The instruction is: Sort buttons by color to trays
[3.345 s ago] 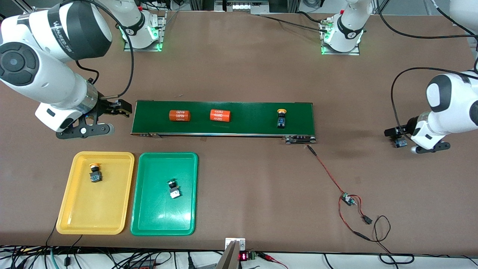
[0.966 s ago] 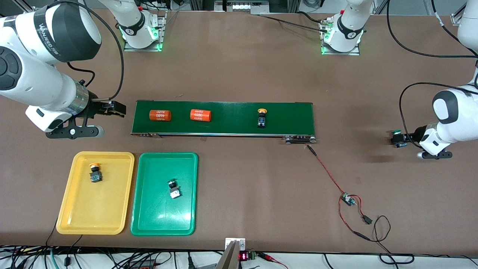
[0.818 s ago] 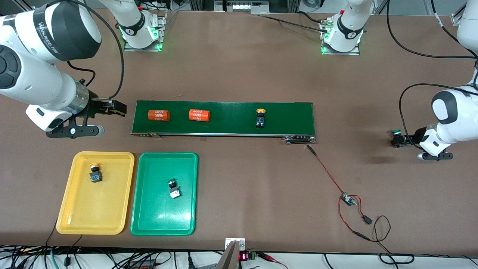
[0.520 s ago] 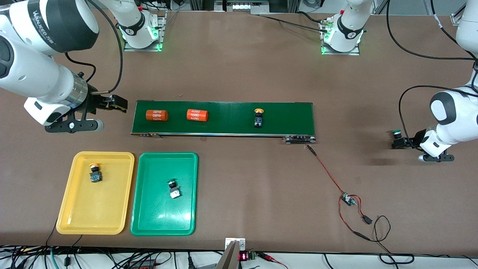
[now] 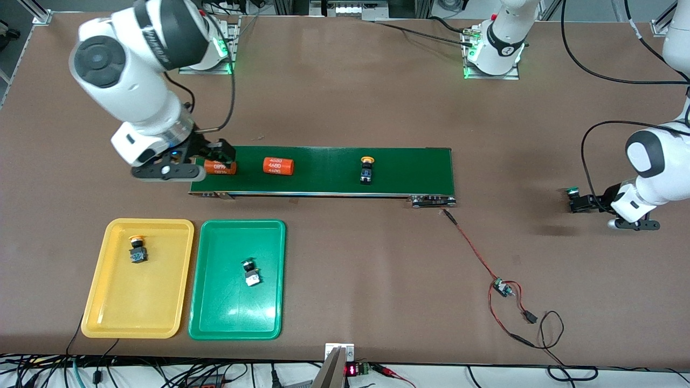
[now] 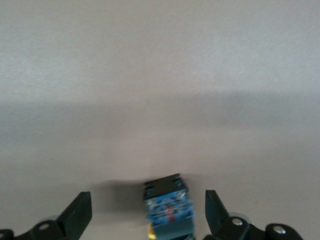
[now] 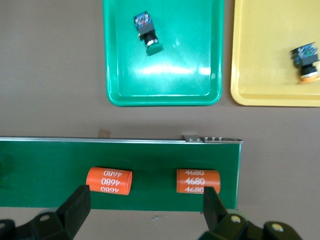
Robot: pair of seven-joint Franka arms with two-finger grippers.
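A: Right end effector (image 5: 211, 158) — your fingers (image 7: 75, 207) are spread wide, nothing between them. You're hovering over the belt's end toward the right arm's side, directly above one orange cylinder (image 5: 220, 167).

B: Left end effector (image 5: 579, 203)?

A: Also spread apart, low at the counter (image 5: 345, 97) well off the belt's other end. A green-capped button (image 6: 166, 204) sits between your fingers (image 6: 77, 215), not pinched: there's a gap on both sides in the left wrist view. The front view shows its green cap (image 5: 572, 189) just off the fingertips.

B: What's on the conveyor belt (image 5: 409, 172)?

A: Second orange cylinder (image 5: 278, 165) next to the first, then a yellow-capped button (image 5: 367, 170) farther along toward the left arm's end, lying with its cap pointing away from the front camera.

B: Trays?

A: Both are nearer the front camera than the belt, side by side at the right arm's end. Yellow tray (image 5: 108, 312) holds one yellow-capped button (image 5: 137, 250). Green tray (image 5: 215, 318) holds one green-capped button (image 5: 250, 272), roughly mid-tray.

B: Anything else?

A: Loose red-and-black wiring with a small board (image 5: 503, 289) on the counter, nearer the front camera than the belt, toward the left arm's end.
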